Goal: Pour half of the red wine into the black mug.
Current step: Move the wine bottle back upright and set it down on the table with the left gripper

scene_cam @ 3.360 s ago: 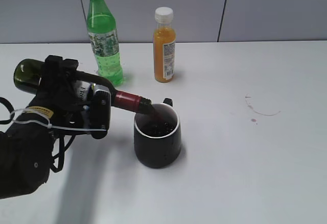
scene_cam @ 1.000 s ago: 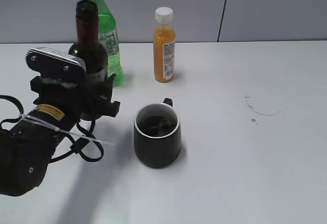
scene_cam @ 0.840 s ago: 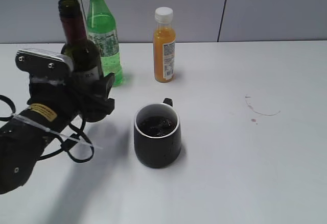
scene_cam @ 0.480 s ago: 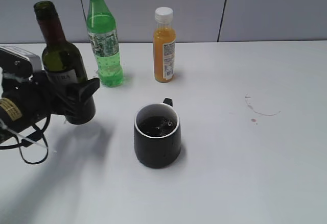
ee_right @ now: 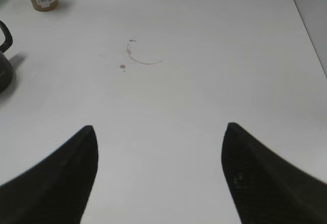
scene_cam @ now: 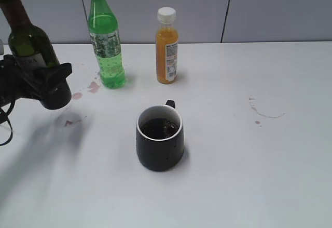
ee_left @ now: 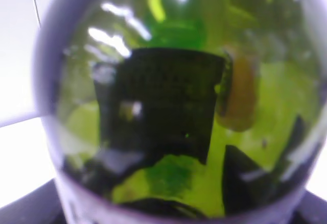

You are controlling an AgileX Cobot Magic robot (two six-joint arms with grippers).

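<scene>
Three bottles, one mug on the counter (scene_cam: pixel 249 176).

Red wine (scene_cam: pixel 26 43): upright at far left, clamped in left gripper (scene_cam: pixel 44 82) jaws.

Black mug (scene_cam: pixel 160 144): centre, dark liquid inside.

Green bottle (scene_cam: pixel 105 41), orange juice bottle (scene_cam: pixel 166 46): behind.

Right gripper (ee_right: pixel 158 175): jaws apart, nothing held.

Three bottles stand in view: one dark green wine bottle (scene_cam: pixel 23 38), one bright green plastic bottle (scene_cam: pixel 105 38) and one small orange juice bottle (scene_cam: pixel 167 46). One black mug (scene_cam: pixel 160 139) sits on the single white tabletop (scene_cam: pixel 259 160). Two robot tools appear: the left tool (scene_cam: pixel 44 82) and the right tool (ee_right: pixel 158 178).
</scene>
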